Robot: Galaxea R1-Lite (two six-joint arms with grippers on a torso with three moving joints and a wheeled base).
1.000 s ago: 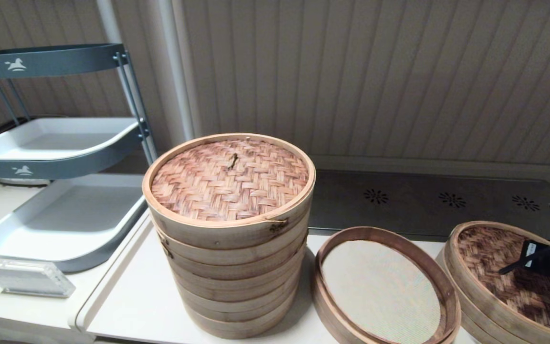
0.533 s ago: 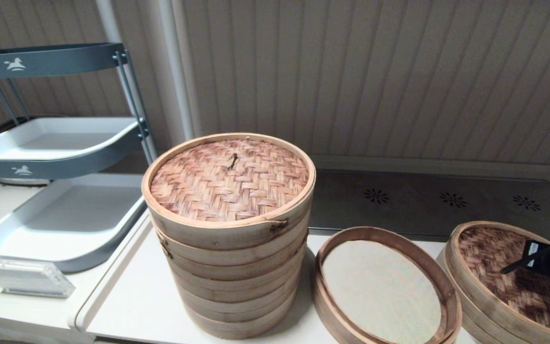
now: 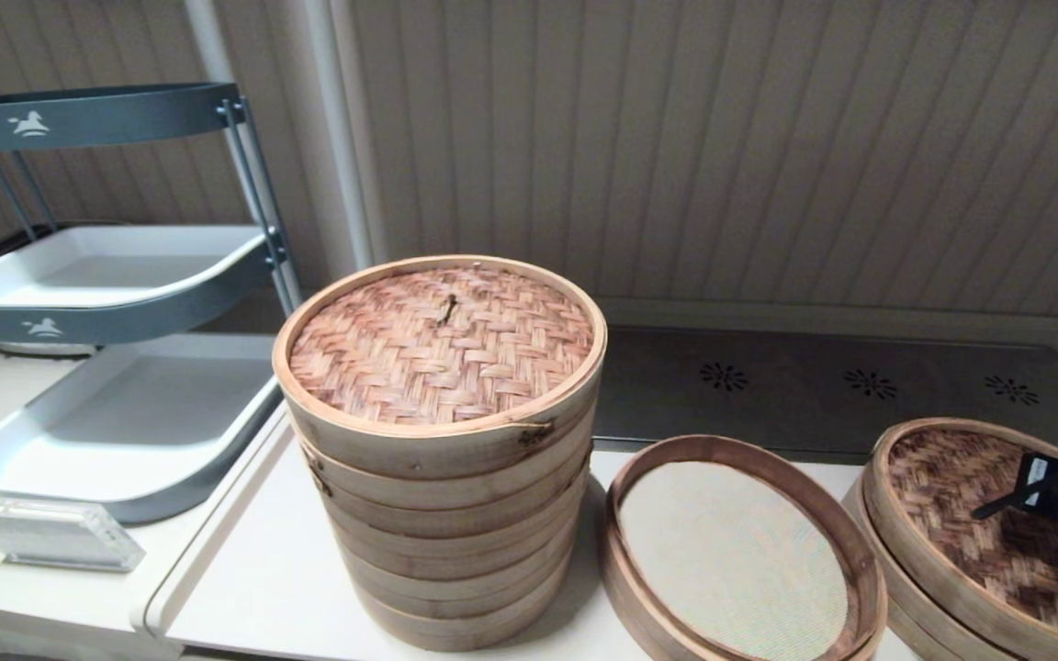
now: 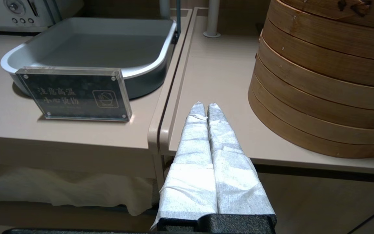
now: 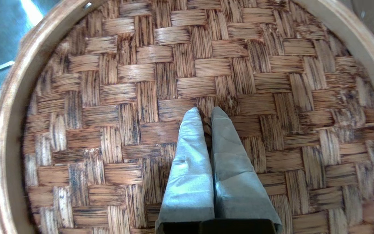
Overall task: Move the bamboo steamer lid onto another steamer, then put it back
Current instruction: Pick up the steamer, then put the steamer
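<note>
The bamboo steamer lid, dark brown weave in a pale band, sits at the far right of the table, raised a little and tilted over its own base steamer. My right gripper reaches in from the right. In the right wrist view the right gripper is shut on the small centre knot of the lid. The other steamer, low with a reddish rim and cream liner, stands uncovered just left of the lid. My left gripper is shut and empty, parked low before the table's front edge.
A tall stack of pale steamers with a reddish-tan lid stands left of the low steamer, also seen as the stack. A tiered tray rack and an acrylic sign fill the left counter. A dark vented strip runs behind.
The right gripper has shifted slightly right and up, and the dark lid has risen and tilted with it, so the base's rim shows beneath. The left arm has not moved.
</note>
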